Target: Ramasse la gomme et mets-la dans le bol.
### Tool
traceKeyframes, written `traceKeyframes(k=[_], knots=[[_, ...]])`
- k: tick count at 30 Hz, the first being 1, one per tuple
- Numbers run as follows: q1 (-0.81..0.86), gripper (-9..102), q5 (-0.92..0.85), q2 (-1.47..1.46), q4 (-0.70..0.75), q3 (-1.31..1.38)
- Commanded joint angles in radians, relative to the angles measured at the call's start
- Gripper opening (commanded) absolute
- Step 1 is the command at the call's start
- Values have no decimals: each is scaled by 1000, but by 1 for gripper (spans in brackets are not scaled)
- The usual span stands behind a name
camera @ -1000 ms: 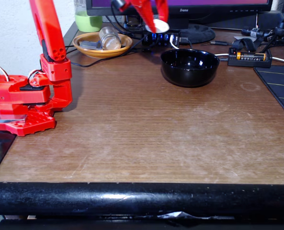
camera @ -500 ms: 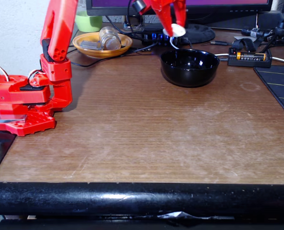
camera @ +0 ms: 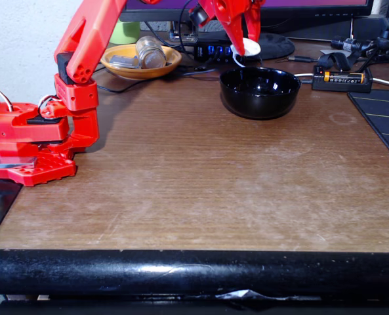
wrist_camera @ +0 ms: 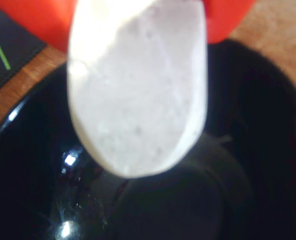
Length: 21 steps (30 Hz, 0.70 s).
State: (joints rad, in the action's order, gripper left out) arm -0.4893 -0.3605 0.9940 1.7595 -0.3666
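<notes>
Brown wood-grain worktop [camera: 201, 190] fills the fixed view, with a black padded edge along the near side. At the left stands the red arm base [camera: 33, 141]; its upper links rise and reach toward the far centre.

Past mid-worktop sits the bowl [camera: 260, 92], glossy black and upright. Directly above its far rim hangs the claw [camera: 245, 41], pointing downward and clamped on the eraser [camera: 250, 46], whose white rounded end projects below the red fingers. In the wrist view the eraser [wrist_camera: 138, 90] hangs with its long axis pointing down into the bowl [wrist_camera: 257, 150], and the dark interior lies under and around its tip. It is apart from the bowl, not touching it.

Judgement: the carry step is nearly complete and release remains. The eraser appears to sit over the far part of the bowl rather than its centre, so a drop may strike the wall near the rim; a slight move toward the near side would give more margin.

Farther back, at the left, an orange dish [camera: 140, 62] holds a jar [camera: 150, 52]. A monitor [camera: 299, 10] stands behind.
</notes>
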Motion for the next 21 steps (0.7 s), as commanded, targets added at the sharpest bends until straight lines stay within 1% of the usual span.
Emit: traceKeyframes(k=[1, 5, 8, 17, 19, 21], knots=[[0, -4, 26, 0, 38, 112], [2, 0, 60, -52, 15, 181], [9, 1, 71, -48, -28, 181], [61, 7, 78, -98, -69, 170], [71, 10, 69, -120, -72, 176], [75, 11, 64, -127, -72, 178]])
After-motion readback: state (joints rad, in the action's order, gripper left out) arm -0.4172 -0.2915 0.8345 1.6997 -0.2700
